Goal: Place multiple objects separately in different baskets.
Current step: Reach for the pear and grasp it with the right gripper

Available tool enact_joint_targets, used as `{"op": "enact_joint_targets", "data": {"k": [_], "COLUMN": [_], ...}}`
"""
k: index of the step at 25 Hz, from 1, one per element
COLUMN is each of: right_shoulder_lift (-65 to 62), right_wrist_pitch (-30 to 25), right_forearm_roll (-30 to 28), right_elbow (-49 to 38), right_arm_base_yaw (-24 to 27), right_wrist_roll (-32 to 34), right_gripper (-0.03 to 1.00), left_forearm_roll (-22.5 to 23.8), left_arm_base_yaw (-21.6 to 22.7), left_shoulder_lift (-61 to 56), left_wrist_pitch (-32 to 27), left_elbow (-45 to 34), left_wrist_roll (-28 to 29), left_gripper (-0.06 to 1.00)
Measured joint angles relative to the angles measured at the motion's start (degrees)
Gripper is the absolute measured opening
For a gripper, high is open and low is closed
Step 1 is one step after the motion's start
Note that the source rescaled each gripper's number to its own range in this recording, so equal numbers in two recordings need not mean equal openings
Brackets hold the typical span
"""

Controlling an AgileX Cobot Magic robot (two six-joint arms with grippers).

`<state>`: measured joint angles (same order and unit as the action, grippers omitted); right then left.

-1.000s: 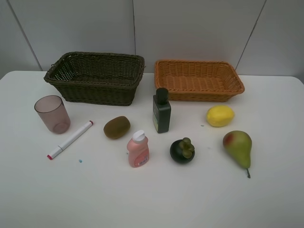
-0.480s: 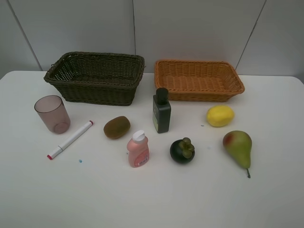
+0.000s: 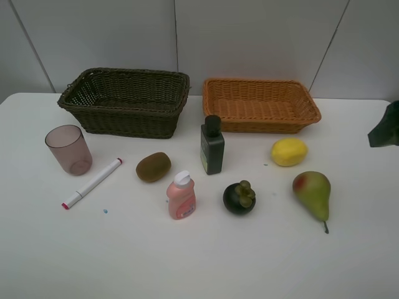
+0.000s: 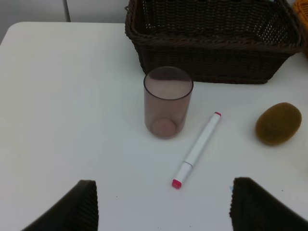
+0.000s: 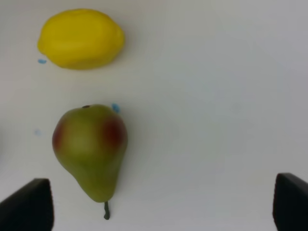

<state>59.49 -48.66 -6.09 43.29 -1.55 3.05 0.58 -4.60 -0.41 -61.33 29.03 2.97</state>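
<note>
Up high: dark olive basket [image 3: 124, 121] and orange basket [image 3: 262, 126] at the back, only a sliver of right arm [image 3: 386, 128] at the edge.

Left wrist: left gripper [image 4: 168, 207] spread apart, empty, marker [image 4: 198, 149] and mauve cup [image 4: 168, 102] just ahead.

Right wrist: right gripper [image 5: 159, 204] wide apart, empty, pear [image 5: 91, 149] near one finger, lemon [image 5: 81, 38] beyond.

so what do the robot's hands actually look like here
Little shows. The left hand is two dark, near-black blocky fingers; the right hand has matching plain black fingers. A dark angular piece of the right arm shows in the high view. No cables or markings visible.
</note>
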Motion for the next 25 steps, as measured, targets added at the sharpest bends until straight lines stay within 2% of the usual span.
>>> {"op": "enact_joint_targets", "data": {"k": [16,25], "right_shoulder_lift": [23.1,30.0], "right_wrist_pitch": [9.8,14.8], "right_forearm_roll": [0.1,0.9], "right_elbow": [0.2,0.2], "right_arm_base_yaw": [-0.3,-6.7], "right_wrist_roll": [-2.7,-4.1], "right_gripper": [1.0,1.0], "left_forearm_roll": [0.0,0.0], "left_arm_base_yaw": [0.0,0.0], "left_shoulder_lift": [0.0,0.0], "left_wrist_pitch": [0.0,0.0], "left_elbow": [0.0,0.0], "left_wrist_roll": [0.0,0.0], "left_gripper": [0.74,0.74]}}
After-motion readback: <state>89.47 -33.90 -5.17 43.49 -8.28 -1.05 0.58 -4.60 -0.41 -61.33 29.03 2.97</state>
